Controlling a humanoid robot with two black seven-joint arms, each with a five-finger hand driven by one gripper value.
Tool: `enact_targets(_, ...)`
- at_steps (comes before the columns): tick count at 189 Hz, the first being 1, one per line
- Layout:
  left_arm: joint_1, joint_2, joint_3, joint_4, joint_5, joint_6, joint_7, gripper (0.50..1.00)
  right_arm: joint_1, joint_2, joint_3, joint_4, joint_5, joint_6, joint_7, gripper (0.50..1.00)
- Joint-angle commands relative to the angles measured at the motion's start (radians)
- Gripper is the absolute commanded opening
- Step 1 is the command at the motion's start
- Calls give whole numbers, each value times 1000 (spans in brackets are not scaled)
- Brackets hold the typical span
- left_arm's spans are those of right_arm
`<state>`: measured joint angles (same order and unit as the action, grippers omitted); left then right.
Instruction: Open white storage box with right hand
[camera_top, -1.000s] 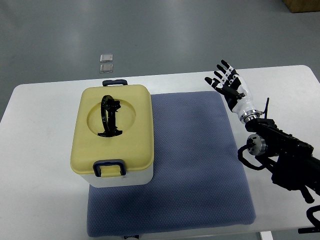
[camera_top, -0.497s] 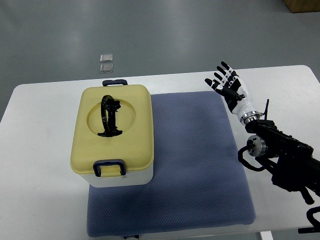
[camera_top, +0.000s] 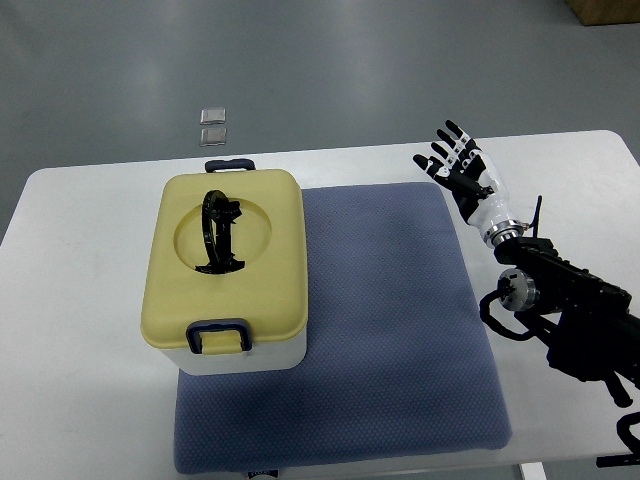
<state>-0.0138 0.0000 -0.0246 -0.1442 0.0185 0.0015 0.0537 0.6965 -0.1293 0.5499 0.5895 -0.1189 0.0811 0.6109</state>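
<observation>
Box (camera_top: 225, 270), white in its lower body under a yellow lid (camera_top: 262, 205), is set on the left part of a blue mat (camera_top: 400, 330) that is laid over a white table (camera_top: 70, 300). A black handle (camera_top: 218, 232) stands up from the round recess of the lid. Two dark blue latches are seen, one at the near edge (camera_top: 218, 335) and one at the far edge (camera_top: 229, 165); both appear closed, so the lid is judged to be still shut.

The right hand (camera_top: 462, 175) is held at the far right corner of the mat, well apart from the box, with its fingers (camera_top: 448, 140) spread and pointed away from the robot. Nothing is held in it. Its arm (camera_top: 570, 320) is brought in from the right edge. No left hand is seen.

The coming move is governed by one relation: the box lies to the left of the hand, across the bare width of the mat. The long axis of the box runs near to far, so its long right side is turned toward the hand, while the latches sit on the short ends. A reach leftward is therefore called for, and then a turn toward one end; the far latch is judged nearer to the hand than the near one, though which will be taken cannot be told.
</observation>
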Motion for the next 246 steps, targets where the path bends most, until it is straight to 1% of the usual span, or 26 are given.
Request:
enact_targets(1,0,0,0,2,0,0,0,1000,8,-3,1,1,-5,3,0,930)
enact_targets(17,0,0,0,0,0,0,0,1000,25,-12,-2,3,-13,2,0,930)
enact_targets(38,0,0,2,2,0,0,0,1000,81,-30,-21,3,-28,2,0,928)
enact_targets(56,0,0,2,2,0,0,0,1000,149,-76,-27,4,-94,3,0,928)
enact_targets(67,0,0,2,2,0,0,0,1000,193,-113,-41,13,-179,3,0,928)
enact_targets(85,0,0,0,2,1,0,0,1000,270,-145,-68,41,-309,5,0,926)
enact_targets(128,0,0,2,2,0,0,0,1000,483,-201,-192,168,-768,5,0,924)
enact_targets(147,0,0,2,2,0,0,0,1000,574,-196,-243,205,-956,23,0,924)
enact_targets(156,0,0,2,2,0,0,0,1000,606,-193,-260,225,-1022,46,0,924)
enact_targets(169,0,0,0,2,0,0,0,1000,666,-184,-284,262,-1117,98,0,924)
enact_targets(184,0,0,0,2,1,0,0,1000,721,-170,-315,314,-1182,131,0,924)
enact_targets(200,0,0,0,0,0,0,0,1000,775,-148,-366,363,-1219,141,0,921)
enact_targets(221,0,0,0,0,0,0,0,1000,842,-87,-472,415,-1266,149,0,911)
enact_targets(246,0,0,0,0,0,0,0,1000,891,-16,-561,418,-1334,147,0,909)
